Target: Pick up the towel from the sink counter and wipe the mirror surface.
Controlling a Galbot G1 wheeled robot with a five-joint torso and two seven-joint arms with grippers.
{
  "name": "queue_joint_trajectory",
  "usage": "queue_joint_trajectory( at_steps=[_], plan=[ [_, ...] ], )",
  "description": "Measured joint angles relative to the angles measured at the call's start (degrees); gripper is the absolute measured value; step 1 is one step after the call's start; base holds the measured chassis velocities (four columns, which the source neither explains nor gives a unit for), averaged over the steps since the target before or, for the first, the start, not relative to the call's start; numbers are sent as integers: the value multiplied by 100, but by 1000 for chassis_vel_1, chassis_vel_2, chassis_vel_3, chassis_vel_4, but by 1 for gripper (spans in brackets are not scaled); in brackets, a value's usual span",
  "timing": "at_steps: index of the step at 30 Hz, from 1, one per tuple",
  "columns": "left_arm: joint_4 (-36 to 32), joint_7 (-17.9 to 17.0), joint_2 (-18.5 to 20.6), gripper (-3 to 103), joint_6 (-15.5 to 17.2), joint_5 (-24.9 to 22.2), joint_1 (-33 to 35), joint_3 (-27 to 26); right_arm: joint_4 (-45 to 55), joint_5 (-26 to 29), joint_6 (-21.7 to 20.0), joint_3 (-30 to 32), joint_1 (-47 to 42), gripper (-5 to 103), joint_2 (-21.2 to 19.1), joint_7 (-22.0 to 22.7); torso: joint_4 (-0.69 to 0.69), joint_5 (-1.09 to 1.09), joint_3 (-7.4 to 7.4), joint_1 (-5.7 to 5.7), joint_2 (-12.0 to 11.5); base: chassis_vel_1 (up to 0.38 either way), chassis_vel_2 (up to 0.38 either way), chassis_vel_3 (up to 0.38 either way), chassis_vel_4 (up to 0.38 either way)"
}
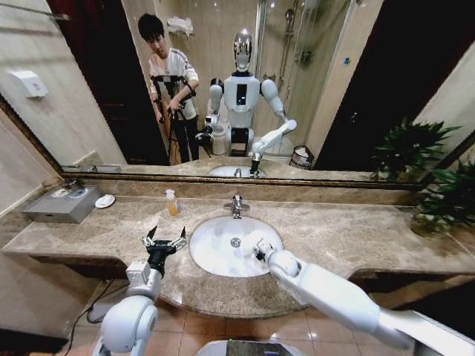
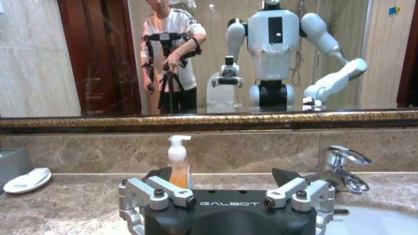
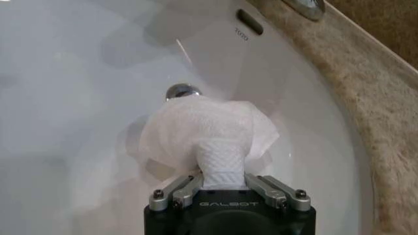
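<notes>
The right gripper point(image 3: 222, 188) pinches the white towel point(image 3: 209, 134) over the basin point(image 1: 215, 256), at about 4 o'clock from the drain point(image 1: 235, 242). The bunched cloth hides the fingertips and part of the drain. The left gripper point(image 1: 164, 242) hovers spread wide at the basin's 9 o'clock, over the sink counter point(image 1: 349, 237). A soap bottle point(image 2: 178, 161) and tap point(image 2: 343, 166) stand between it and the mirror surface point(image 1: 111, 89).

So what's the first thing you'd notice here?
The right hand is over the white basin, shut on the towel, which bunches out in front of it. Next, the big mirror behind the counter shows the robot itself. The left hand hovers open beside the basin.
</notes>
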Motion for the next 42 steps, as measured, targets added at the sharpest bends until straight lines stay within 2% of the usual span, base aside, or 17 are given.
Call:
queue_joint_trajectory(
  at_steps=[8, 11, 14, 17, 22, 25, 32, 39, 42],
  plan=[
    [0, 0, 0, 100, 0, 0, 1, 0, -845, -129, 274, 375, 295, 12, 338, 39, 3, -1, 0, 1, -1, 0, 0, 0, 0],
    [0, 0, 0, 100, 0, 0, 1, 0, -865, -89, 354, 437, 299, 12, 375, 127, 4, 1, 1, 2, -1, 0, 0, 0, 0],
    [0, 0, 0, 100, 0, 0, 0, 0, -488, 125, 432, 472, 145, 12, 263, 364, 3, -3, 1, 2, -1, 0, 0, 0, 0],
    [0, 0, 0, 100, 0, 0, 0, -1, 287, 498, 635, 642, -407, 12, 6, 828, 2, 0, 0, 1, -1, 0, 0, 0, 0],
    [0, 0, 0, 100, 0, 0, 0, 0, 777, 322, 940, 1019, -933, 12, -204, 890, 1, -2, 0, 0, 0, 0, 0, 0, 0],
    [0, 0, 0, 100, 0, 0, 0, 0, 1147, 12, 1337, 1637, -1417, 12, -360, 855, 2, -2, 0, 0, 0, 0, 0, 0, 0],
    [0, 0, 0, 100, 0, 0, 0, 0, 1763, -54, 1655, 2435, -1681, 12, -369, 873, 3, 2, 0, 0, 0, 0, 0, 0, 0],
    [0, 0, 0, 100, 0, 0, 1, 0, 2195, 113, 1540, 3095, -1473, 12, -560, 1068, 3, -1, 0, 1, 0, 0, 0, 0, 0],
    [0, 0, 0, 100, 0, 0, 0, 0, 2255, 396, 1297, 3461, -1505, 12, -789, 1130, 2, -1, 0, 1, 0, 0, 0, 0, 0]
  ],
)
